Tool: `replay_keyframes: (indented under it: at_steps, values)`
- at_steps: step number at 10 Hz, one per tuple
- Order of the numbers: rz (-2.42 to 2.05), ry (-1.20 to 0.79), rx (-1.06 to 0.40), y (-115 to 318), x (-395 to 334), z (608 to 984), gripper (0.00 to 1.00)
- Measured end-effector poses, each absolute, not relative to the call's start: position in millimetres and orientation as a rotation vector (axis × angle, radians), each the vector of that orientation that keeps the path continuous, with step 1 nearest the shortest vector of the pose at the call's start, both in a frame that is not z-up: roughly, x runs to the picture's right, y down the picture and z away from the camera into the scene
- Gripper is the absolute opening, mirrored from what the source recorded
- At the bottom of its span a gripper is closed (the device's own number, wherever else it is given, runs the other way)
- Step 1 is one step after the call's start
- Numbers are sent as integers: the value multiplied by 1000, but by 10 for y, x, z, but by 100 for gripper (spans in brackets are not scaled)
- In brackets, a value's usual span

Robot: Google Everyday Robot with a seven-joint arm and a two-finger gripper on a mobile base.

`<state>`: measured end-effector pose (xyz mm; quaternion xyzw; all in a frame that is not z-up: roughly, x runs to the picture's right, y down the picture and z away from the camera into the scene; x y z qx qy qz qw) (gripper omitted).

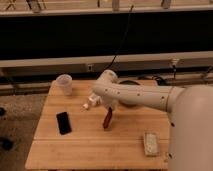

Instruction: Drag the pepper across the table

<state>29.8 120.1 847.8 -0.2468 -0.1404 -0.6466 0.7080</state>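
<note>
White arm's gripper [108, 111] sits over the small dark red-brown pepper [106, 120] mid light wooden plank table [90, 147]; the gripper is shut on the pepper.

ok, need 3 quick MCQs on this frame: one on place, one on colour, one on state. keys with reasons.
1. Where is the phone relative to the pepper?
A. to its left in view
B. to its right in view
C. on top of it

2. What colour is the cup?
A. black
B. whitish, translucent
C. red

3. How does the claw stand to the pepper?
A. far off, over the cup
B. down at the pepper's upper end
C. raised off the table, near the sponge

Key: 1 A, the phone lies left on the planks; 2 B, pale against the wood; 3 B, the arm ends right at the pepper.
</note>
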Motion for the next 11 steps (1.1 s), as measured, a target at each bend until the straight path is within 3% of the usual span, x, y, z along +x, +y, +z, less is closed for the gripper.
replay_keyframes:
  at_steps: [2,8,9,11]
  values:
    - [-1477,-308,-544,1214,275,8463,3]
    - [-1635,-318,-500,1298,-1,8417,38]
    - [-1644,-319,-495,1307,-26,8406,37]
    - [-1678,-315,-478,1302,-117,8402,20]
